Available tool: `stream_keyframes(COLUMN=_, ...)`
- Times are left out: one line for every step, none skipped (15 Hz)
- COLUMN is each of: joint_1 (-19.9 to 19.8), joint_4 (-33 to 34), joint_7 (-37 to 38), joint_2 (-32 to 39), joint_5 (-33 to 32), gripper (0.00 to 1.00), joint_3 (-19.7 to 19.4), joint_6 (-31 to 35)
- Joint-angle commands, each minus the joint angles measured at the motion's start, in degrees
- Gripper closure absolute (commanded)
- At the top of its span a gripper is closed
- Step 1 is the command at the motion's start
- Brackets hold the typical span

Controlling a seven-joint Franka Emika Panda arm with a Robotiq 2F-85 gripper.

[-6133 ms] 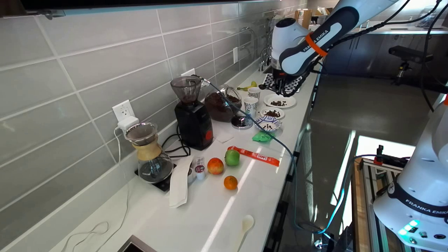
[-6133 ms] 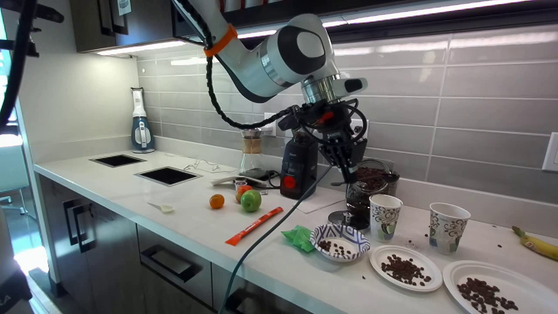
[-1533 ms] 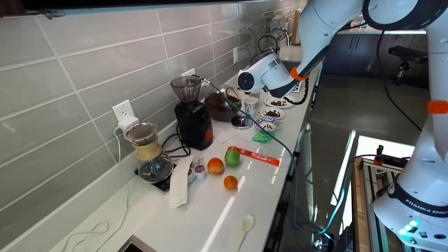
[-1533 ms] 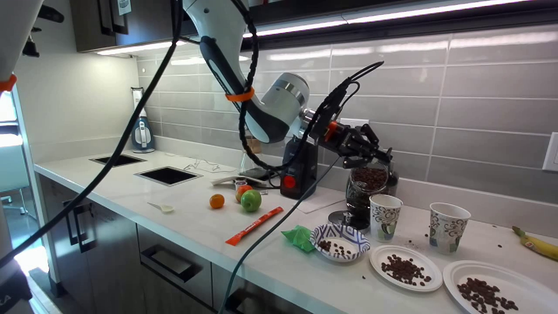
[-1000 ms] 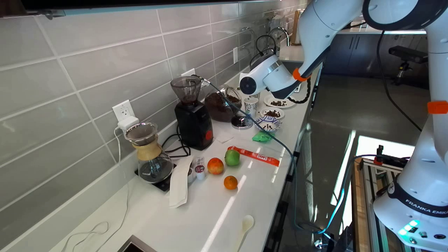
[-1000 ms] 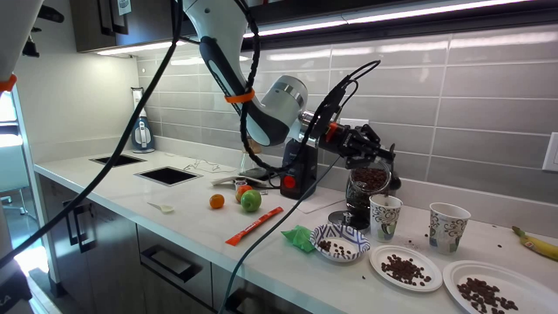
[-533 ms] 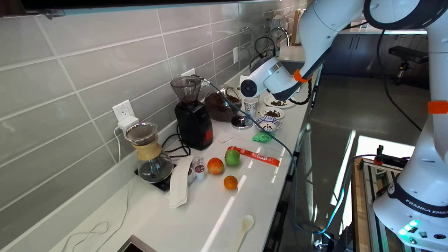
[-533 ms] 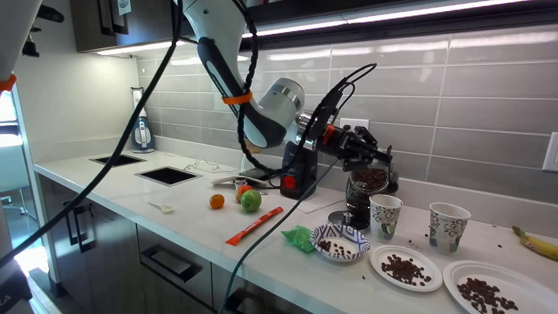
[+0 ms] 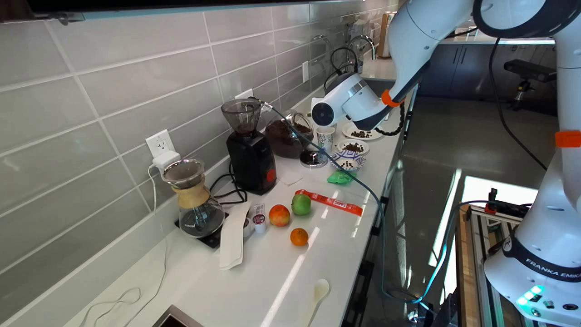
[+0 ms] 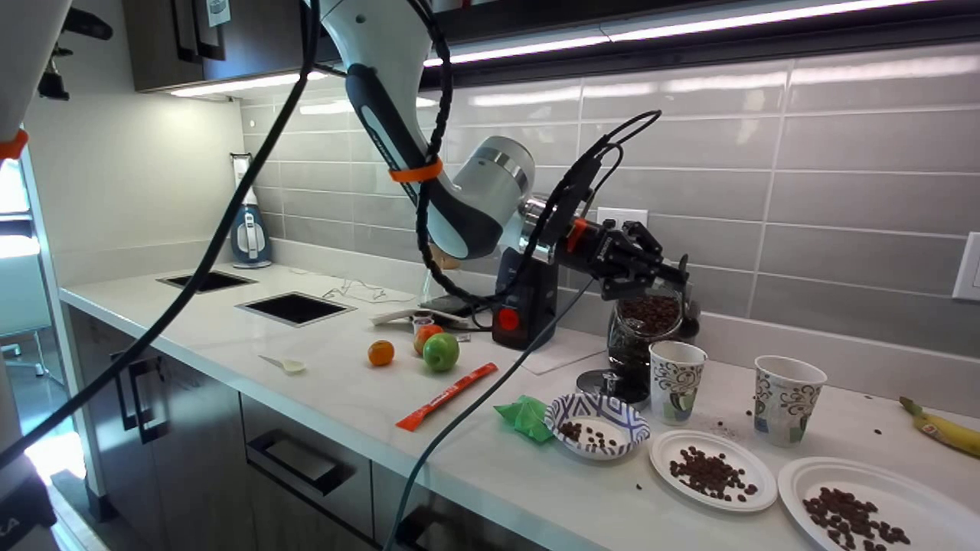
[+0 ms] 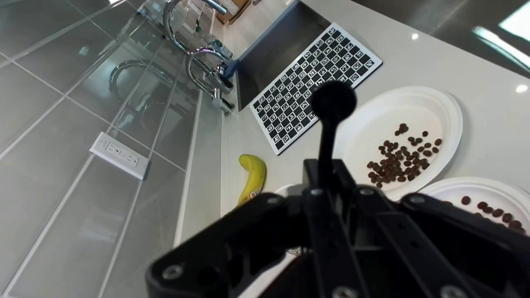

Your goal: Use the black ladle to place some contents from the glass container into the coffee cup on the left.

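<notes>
- Wrist view: clenching black ladle [image 11: 332,108] in gripper [image 11: 326,176]
- Both exterior views: seeing dark beans [image 10: 649,310] in glass container [image 10: 626,338], bowl [image 10: 597,401], plates [image 10: 674,448]
- Seeing upright coffee cups [image 10: 676,389]

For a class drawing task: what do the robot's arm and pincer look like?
The arm is white with rounded segments, dark panels, orange bands and a silver ring. A black wrapped cable runs along it. The white base bears "FRANKA" lettering on a dark collar and glowing greenish lights. The pincer is black and angular, with jointed fingers, an orange patch and looped black cables.
</notes>
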Motion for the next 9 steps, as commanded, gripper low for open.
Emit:
stream_keyframes(joint_1=-1.0, joint_4=0.0, joint_7=-0.1, joint_2=-0.1, joint_5=-0.2, gripper=0.98, joint_3=1.2, joint_6=-0.4)
stream_keyframes(joint_1=-0.5, joint_4=-0.3, joint_7=0.9, joint_2=-0.3, joint_5=-2.6, gripper=0.98, joint_3=0.9, joint_6=-1.4)
stream_keyframes(joint_1=-0.4, joint_4=-0.5, joint_7=0.9, joint_2=-0.5, joint_5=-4.1, gripper=0.98, joint_3=0.9, joint_6=-1.1)
stream_keyframes(joint_1=0.0, joint_4=-0.8, joint_7=0.8, joint_2=-0.5, joint_5=-6.0, gripper=0.98, joint_3=0.8, joint_6=-1.7)
stream_keyframes(joint_1=0.1, joint_4=-1.1, joint_7=0.5, joint_2=-0.7, joint_5=-8.2, gripper=0.98, joint_3=0.8, joint_6=-1.7)
stream_keyframes(joint_1=0.3, joint_4=-1.4, joint_7=0.1, joint_2=-0.7, joint_5=-10.4, gripper=0.98, joint_3=0.8, joint_6=-2.1)
stream_keyframes(joint_1=0.4, joint_4=-1.8, joint_7=0.0, joint_2=-0.8, joint_5=-12.3, gripper=0.98, joint_3=0.9, joint_6=-2.8)
stream_keyframes(joint_1=0.5, joint_4=-2.2, joint_7=-0.5, joint_2=-0.9, joint_5=-14.2, gripper=0.98, joint_3=0.9, joint_6=-3.5)
stream_keyframes(joint_1=0.6, joint_4=-2.6, joint_7=-1.0, joint_2=-1.1, joint_5=-15.5, gripper=0.98, joint_3=0.9, joint_6=-4.3)
